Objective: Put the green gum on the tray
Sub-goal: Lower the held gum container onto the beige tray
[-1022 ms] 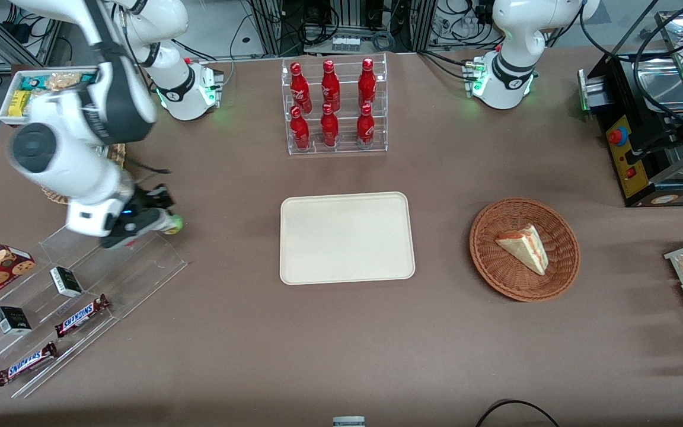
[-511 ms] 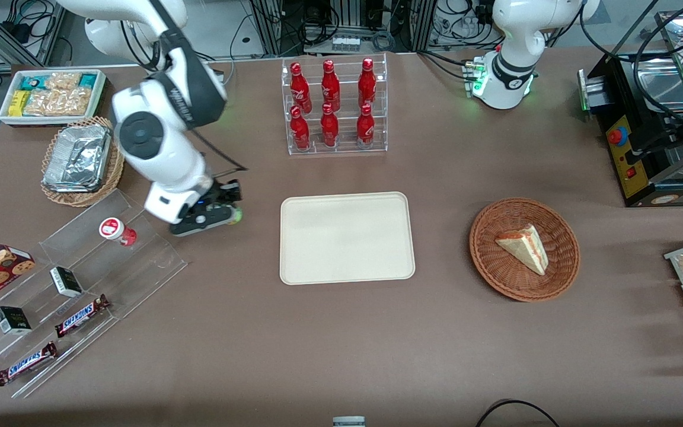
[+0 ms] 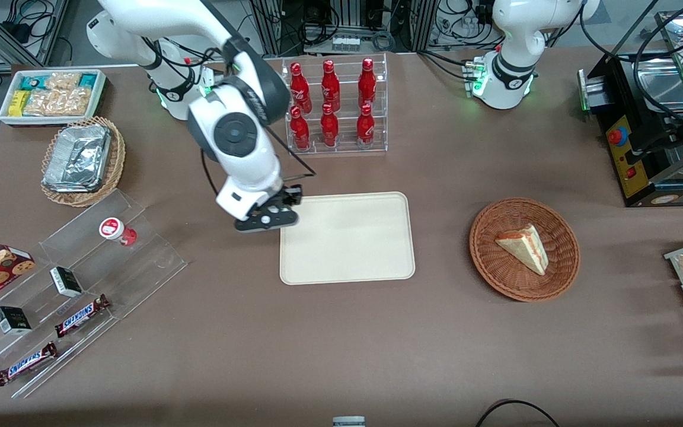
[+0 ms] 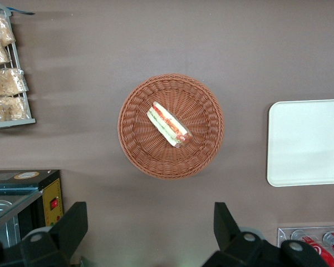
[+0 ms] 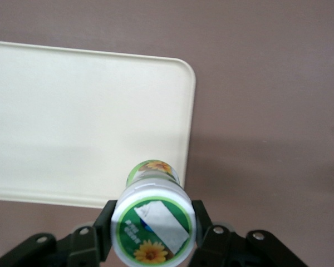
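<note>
Green gum (image 5: 152, 223) hidden from the front camera by the arm and gripper (image 3: 274, 212); seen only in the wrist view, lid toward the lens, green body partly showing, base not visible. Gripper fingers (image 5: 107, 221) cut off at the frame edge, pressed against both sides of the bottle, clamped on it. Held in the air over the tray (image 3: 347, 249) edge at the working arm's end, near the corner closer to the cola rack (image 3: 334, 107); gum off the tray surface, height hard to judge. Tray bare, cream, flat on brown table (image 3: 341, 344). Red-lidded bottle (image 3: 114, 230) on clear acrylic stand (image 3: 110, 261) toward the working arm's end, with Snickers bars (image 3: 80, 314) and small boxes. Wicker basket (image 3: 524, 249) with sandwich wedge (image 3: 524, 248) toward the parked arm's end, well apart from tray. Foil tray in basket (image 3: 80, 157) and snack bin (image 3: 51, 95) farther from the camera. Nothing between gripper and tray.
</note>
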Available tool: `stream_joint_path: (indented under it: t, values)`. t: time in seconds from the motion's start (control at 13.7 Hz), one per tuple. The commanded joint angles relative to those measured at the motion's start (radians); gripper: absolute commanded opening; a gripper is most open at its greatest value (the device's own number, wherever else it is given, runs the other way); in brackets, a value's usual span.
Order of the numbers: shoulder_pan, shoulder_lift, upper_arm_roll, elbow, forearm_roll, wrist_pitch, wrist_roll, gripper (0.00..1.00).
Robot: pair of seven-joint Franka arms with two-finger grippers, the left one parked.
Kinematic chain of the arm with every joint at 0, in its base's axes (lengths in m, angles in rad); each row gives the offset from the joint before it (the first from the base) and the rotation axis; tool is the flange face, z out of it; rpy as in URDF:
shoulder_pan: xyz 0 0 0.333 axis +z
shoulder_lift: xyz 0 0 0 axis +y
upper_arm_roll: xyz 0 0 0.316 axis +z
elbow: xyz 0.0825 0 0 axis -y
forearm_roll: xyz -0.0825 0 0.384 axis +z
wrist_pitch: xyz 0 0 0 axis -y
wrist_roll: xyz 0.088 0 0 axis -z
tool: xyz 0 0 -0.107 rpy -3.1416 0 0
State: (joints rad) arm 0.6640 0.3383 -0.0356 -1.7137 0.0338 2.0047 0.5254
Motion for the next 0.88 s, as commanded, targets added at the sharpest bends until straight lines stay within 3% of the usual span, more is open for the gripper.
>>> stream_joint_path:
  t: [0.0,0.51,0.8]
  values:
    - [0.045,0.131,-0.012,0.139,0.014,0.025,0.088,0.0]
    - [0.135,0.327,-0.015,0.258,0.003,0.178,0.232,0.0]
    - [0.169,0.384,-0.024,0.279,-0.009,0.192,0.248,0.0]
